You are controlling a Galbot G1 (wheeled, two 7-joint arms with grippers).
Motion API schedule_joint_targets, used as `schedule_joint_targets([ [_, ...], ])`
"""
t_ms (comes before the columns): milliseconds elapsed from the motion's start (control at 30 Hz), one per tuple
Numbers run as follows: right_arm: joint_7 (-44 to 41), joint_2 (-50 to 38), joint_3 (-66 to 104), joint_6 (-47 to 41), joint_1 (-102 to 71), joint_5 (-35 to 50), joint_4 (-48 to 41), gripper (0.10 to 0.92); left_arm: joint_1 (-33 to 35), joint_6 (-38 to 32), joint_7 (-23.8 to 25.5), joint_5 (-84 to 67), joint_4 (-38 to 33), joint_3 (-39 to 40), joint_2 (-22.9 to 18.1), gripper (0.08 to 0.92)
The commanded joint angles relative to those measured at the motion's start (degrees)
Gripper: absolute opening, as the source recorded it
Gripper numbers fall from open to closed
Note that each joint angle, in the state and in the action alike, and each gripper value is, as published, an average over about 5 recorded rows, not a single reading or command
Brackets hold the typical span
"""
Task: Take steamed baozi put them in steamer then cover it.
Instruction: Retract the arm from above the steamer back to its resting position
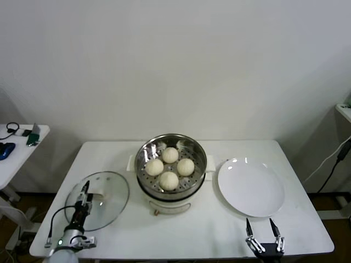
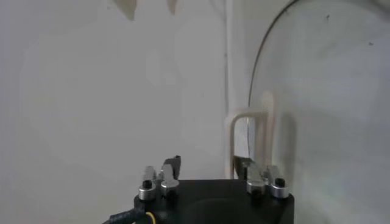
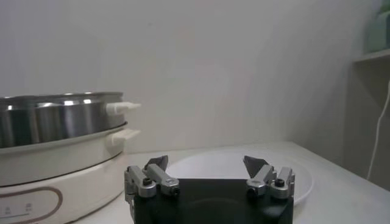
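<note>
Four cream-white baozi (image 1: 170, 154) sit on the perforated tray of the shiny steel steamer (image 1: 143, 152), which stands uncovered at the table's middle and shows side-on in the right wrist view (image 3: 55, 115). The glass cover (image 1: 112, 189) lies flat on the table to the steamer's left. My left gripper (image 1: 85, 192) hangs over it, jaws partly apart. In the left wrist view the cover's cream handle (image 2: 250, 122) stands just beyond one finger of that gripper (image 2: 207, 161), with nothing clamped. My right gripper (image 1: 259, 227) (image 3: 206, 163) waits open at the front right edge, empty.
A flat white plate (image 1: 251, 189) (image 3: 301, 176) lies right of the steamer, just beyond the right gripper. A side table (image 1: 16, 150) with small items stands at the far left. A dark cable (image 1: 334, 161) hangs at the far right.
</note>
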Motion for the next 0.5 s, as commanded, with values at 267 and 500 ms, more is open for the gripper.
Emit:
schedule_joint_targets([
  [267, 0.2, 0.7, 0.0, 0.2, -0.1, -0.3, 1.0, 0.823, -1.0, -2.3, -0.4, 0.5, 2.7, -0.1, 0.0, 0.333],
  [500, 0.4, 0.8, 0.2, 0.1, 0.2, -0.9, 1.8, 0.823, 0.0, -1.1, -0.5, -2.6, -0.2, 0.0, 1.0, 0.153],
])
